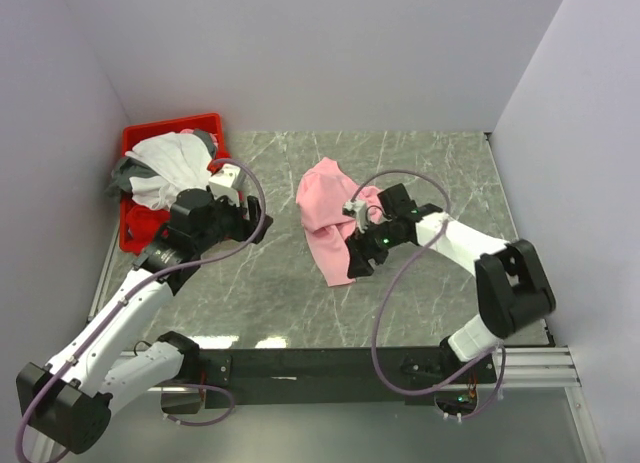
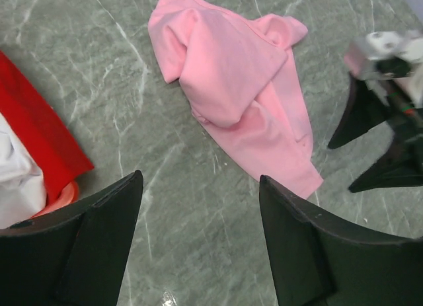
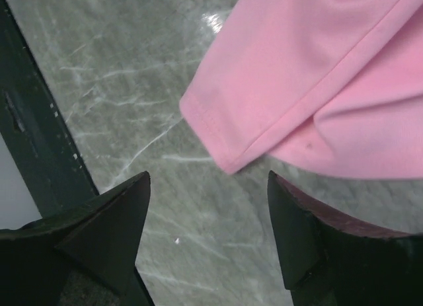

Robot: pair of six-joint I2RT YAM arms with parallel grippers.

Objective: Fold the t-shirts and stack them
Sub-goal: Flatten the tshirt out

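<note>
A light pink t-shirt [image 1: 325,211] lies crumpled on the marble table, mid-table. It also shows in the left wrist view [image 2: 231,81] and in the right wrist view [image 3: 317,75]. My right gripper [image 1: 352,261] is open and empty, just above the shirt's near hem corner [image 3: 228,162]. My left gripper [image 1: 258,228] is open and empty, hovering over bare table left of the shirt. White [image 1: 170,163] and grey [image 1: 125,173] t-shirts are heaped in the red bin.
The red plastic bin [image 1: 170,135] stands at the far left against the wall; its side shows in the left wrist view [image 2: 39,141]. A black rail [image 3: 39,141] runs along the table's near edge. Walls close in left, back and right.
</note>
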